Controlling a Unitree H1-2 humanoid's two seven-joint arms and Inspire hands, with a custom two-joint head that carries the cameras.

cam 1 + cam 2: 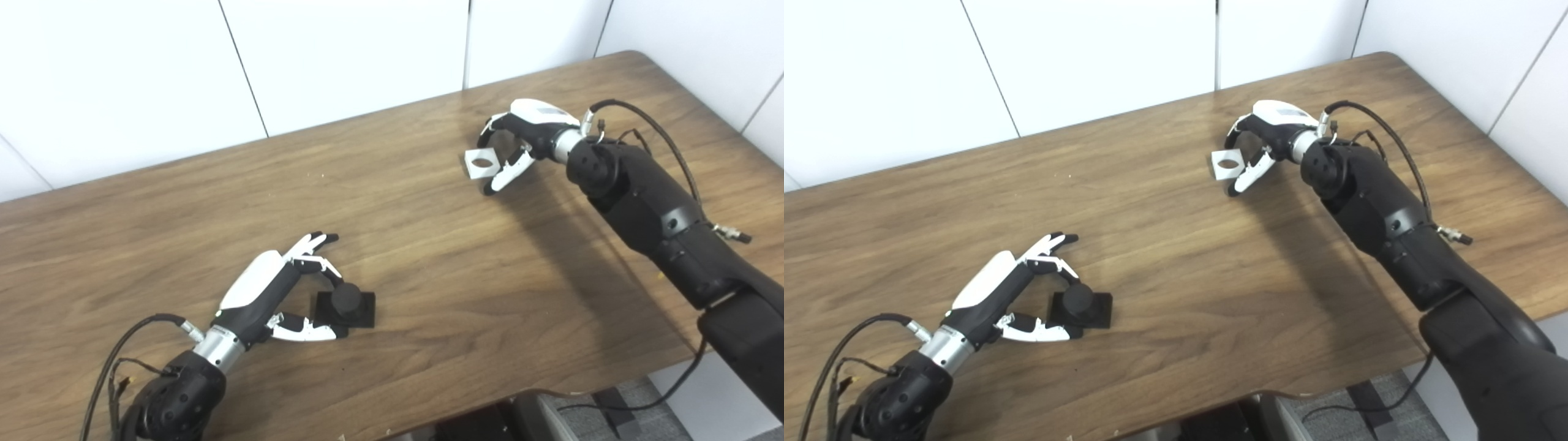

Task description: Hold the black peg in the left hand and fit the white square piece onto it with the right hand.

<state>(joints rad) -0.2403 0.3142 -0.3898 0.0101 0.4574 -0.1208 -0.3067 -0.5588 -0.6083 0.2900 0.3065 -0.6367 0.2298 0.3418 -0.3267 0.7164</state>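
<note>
Right hand (520, 144), out at about 1 o'clock on the table (429, 257), is open around the white piece (481, 163), fingers and thumb apart, not yet gripping it; the piece lies on the wood with its round hole showing. Left hand (275, 300), at about 8 o'clock, is curled round the black peg (346, 299), fingers behind the post and thumb against the flat square base, which lies on the table. Whether that grasp is firm yet I cannot tell; the base looks unlifted. Peg and piece are well apart.

Risks, as I judge them: an edge pinch would be thin, so the piece could twist or slip on the way across. The peg's low base gives the left hand little to grip, and it may slide or tip when raised. If the hole meets the post tilted, it will jam instead of seating.
</note>
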